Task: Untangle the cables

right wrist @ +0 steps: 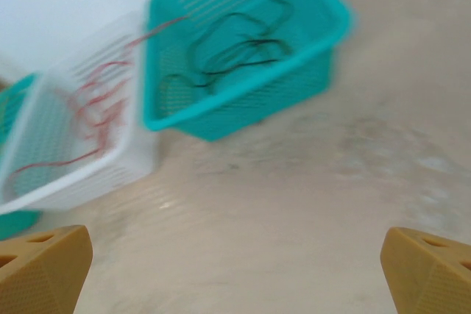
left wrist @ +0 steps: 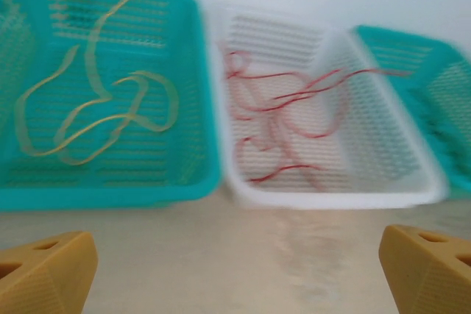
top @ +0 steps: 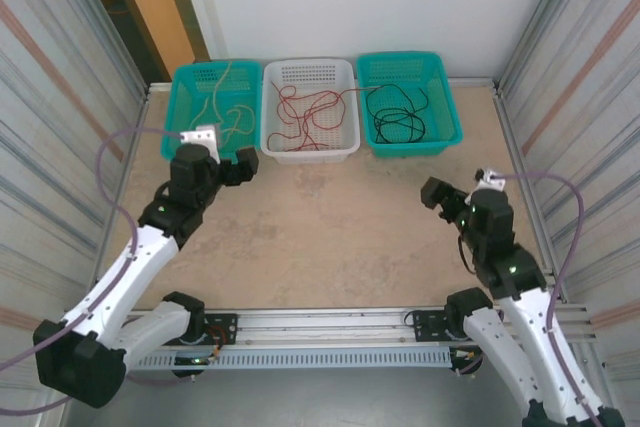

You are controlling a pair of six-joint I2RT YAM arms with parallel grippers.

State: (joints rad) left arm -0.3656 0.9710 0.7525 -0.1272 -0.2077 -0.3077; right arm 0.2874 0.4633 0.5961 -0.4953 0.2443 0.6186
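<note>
Along the far edge of the beige table (top: 330, 227), three perforated plastic baskets in a row, side walls touching: left teal basket (top: 215, 65), white basket (top: 310, 153) in the middle, right teal basket (top: 415, 150). In the left teal basket, a thin yellow-tan cable (top: 222, 107) in loose overlapping loops. In the white basket, a thin red cable (top: 303, 112), curly and spread over most of the floor, with one end across the shared rim and into the right teal basket. There, a thin black cable (top: 398, 122) coiled in a small bunch near the middle, close to that red end; touching or not, cannot tell. Left gripper (top: 243, 164): just before the near right corner of the left teal basket, above bare table, pointed at the baskets, mustard-yellow fingers (left wrist: 45, 268) wide apart, nothing between. Right gripper (top: 436, 193): over open table, well short of the right teal basket, angled toward it, likewise spread wide and empty. Wrist views blurred.
</note>
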